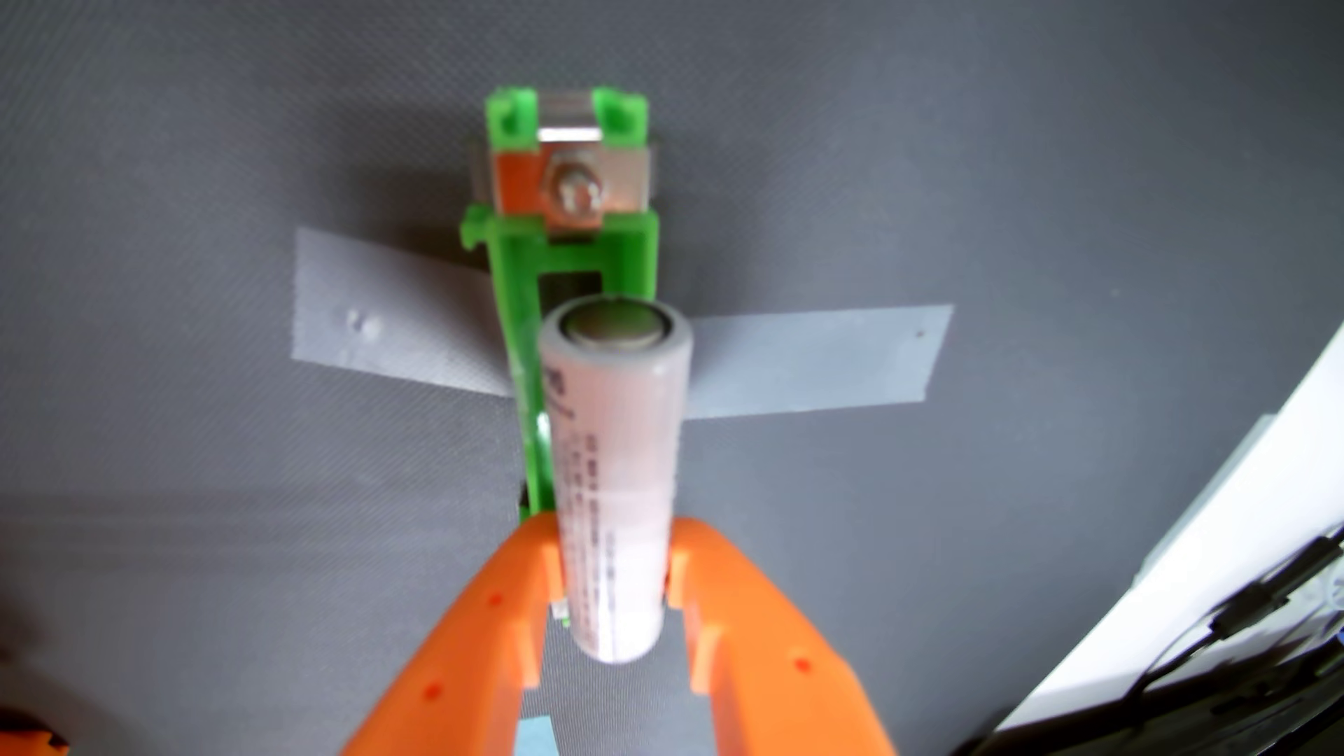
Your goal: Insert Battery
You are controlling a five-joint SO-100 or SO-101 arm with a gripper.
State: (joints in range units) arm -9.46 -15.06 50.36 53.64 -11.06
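Observation:
A pale pink cylindrical battery [614, 465] with fine print along its side fills the middle of the wrist view, its metal end cap facing toward the camera. My orange gripper [614, 560] is shut on the battery's lower half, one finger on each side. Behind and under the battery lies a green plastic battery holder [574, 240], held down by grey tape. A metal contact plate with a bolt [574, 192] sits at the holder's far end. The battery lies along the holder's length and hides its near half; whether they touch I cannot tell.
Grey tape strips [814, 360] stick out left and right of the holder on a dark grey mat [218, 145]. A white edge [1193, 509] and black cables [1251, 618] lie at the lower right. A blue scrap [534, 734] shows between the fingers at the bottom.

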